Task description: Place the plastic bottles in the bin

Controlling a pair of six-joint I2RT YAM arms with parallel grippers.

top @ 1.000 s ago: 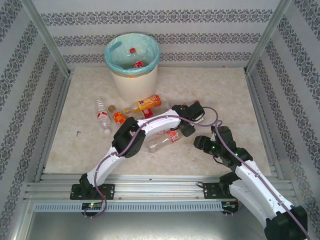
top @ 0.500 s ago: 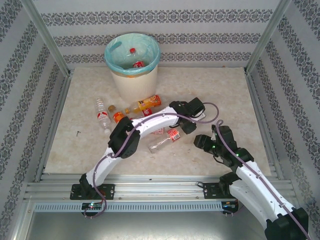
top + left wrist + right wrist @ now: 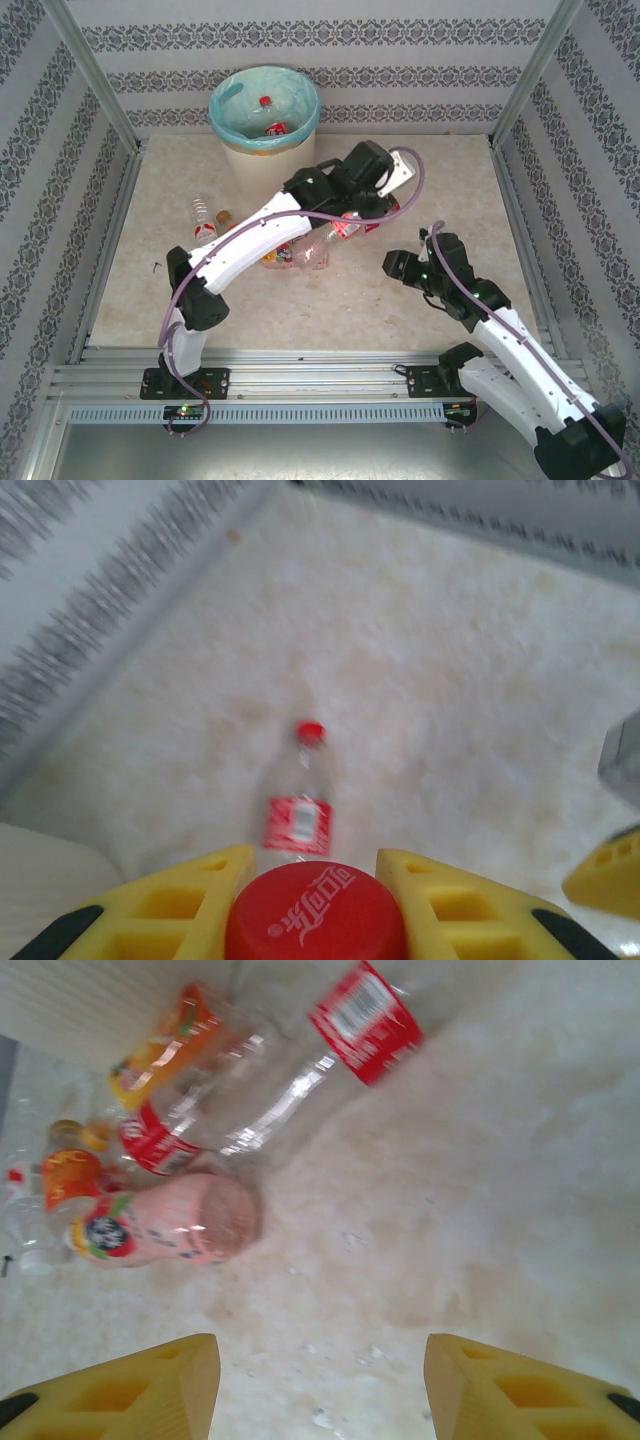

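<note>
Right wrist view first: nearest of all, the right gripper (image 3: pixel 318 1350) is seen partly open, with nothing but bare table (image 3: pixel 480 1210) between its fingers. Just beyond it, a pink bottle (image 3: pixel 165 1228) and an orange-label bottle (image 3: pixel 160 1050) are lying in a loose heap, pretty much touching.

In the left wrist view, the left gripper (image 3: pixel 315 865) is clamped on a red cap (image 3: pixel 316 915). From the top camera, the held bottle (image 3: pixel 325 248) is judged to be the clear red-labelled one slanting down under that arm.

These look empty, so they'd be expected to be feather-light, thin-walled, easily crushed and slippery round the middle. The cap and neck are the stiff bit, so that's where hold is best taken, though some swinging of the body should be expected.

Plenty of open table is seen on the right. At the far end, the bin (image 3: pixel 268 165) is stood close to the back wall (image 3: pixel 400 75), with a couple of bottles (image 3: pixel 275 128) inside. Its rim is high, so clearance will be needed there.
</note>
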